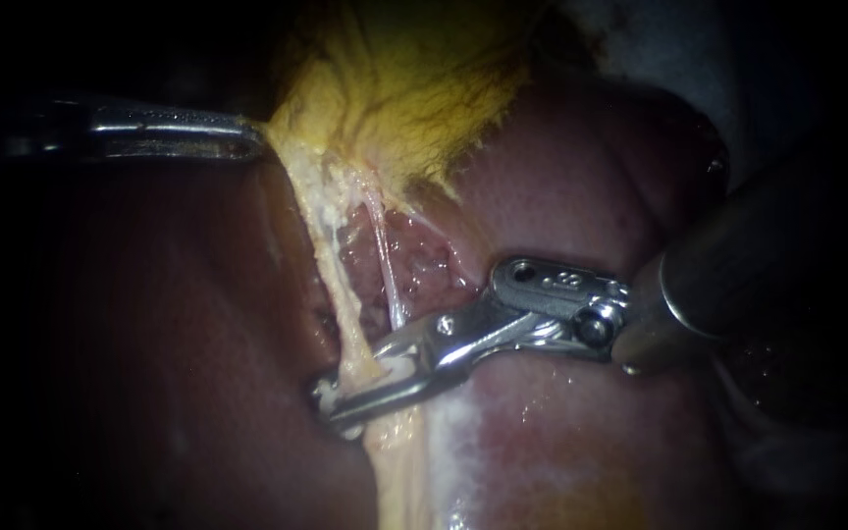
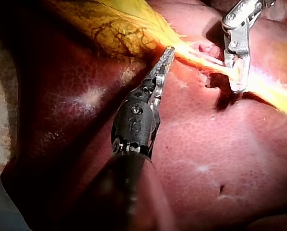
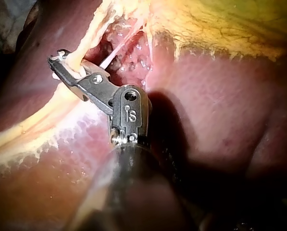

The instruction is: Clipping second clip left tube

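Closely, right instrument (image 1: 370,378) jaws clamp left tube (image 1: 338,294) (thin strand (image 1: 390,275) beside); liver (image 1: 561,432) beneath.

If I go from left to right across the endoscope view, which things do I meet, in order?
Left instrument → left tube → shaft of the right instrument.

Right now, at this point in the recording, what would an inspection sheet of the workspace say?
Surface: liver, reddish and wet, exposed around the tubes.
Job's things: left tube, pale, stretched below the yellow gallbladder; thinner tube beside it.
Clutter: nothing seen.
Instruments: left instrument closed on the gallbladder's edge; right instrument closed across the left tube, touching it from both sides.
Cables: nothing seen.
Surroundings: dark, nothing seen.
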{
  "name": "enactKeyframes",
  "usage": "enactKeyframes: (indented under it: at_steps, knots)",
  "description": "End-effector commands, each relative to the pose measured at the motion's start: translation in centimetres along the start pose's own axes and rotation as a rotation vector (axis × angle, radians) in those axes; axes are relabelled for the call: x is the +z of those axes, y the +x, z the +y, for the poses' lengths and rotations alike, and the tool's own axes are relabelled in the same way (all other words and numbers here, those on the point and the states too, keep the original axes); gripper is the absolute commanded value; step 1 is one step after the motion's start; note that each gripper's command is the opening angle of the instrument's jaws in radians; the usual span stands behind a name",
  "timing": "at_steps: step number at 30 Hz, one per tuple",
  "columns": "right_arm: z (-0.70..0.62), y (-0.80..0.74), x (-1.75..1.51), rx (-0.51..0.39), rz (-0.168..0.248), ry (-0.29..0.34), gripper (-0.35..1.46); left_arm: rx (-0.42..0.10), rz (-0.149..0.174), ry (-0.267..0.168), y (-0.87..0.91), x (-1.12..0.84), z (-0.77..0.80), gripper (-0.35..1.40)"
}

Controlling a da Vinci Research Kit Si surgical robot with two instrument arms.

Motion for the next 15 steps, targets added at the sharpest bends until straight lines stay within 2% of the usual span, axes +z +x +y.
enactKeyframes:
  at_steps: [1,5,15]
  knots:
    - [0.01,-0.01,0.0,0.007,0.006,-0.013,-0.35,0.0,0.0,0.0,0.0,0.0,0.0,-0.35]
    - [0.05,0.0,0.01,0.013,0.006,-0.015,-0.35,0.0,0.0,0.0,0.0,0.01,0.0,-0.35]
    - [0.06,-0.01,0.0,0.012,0.008,-0.013,-0.35,0.0,0.0,0.0,-0.01,0.01,0.0,-0.35]
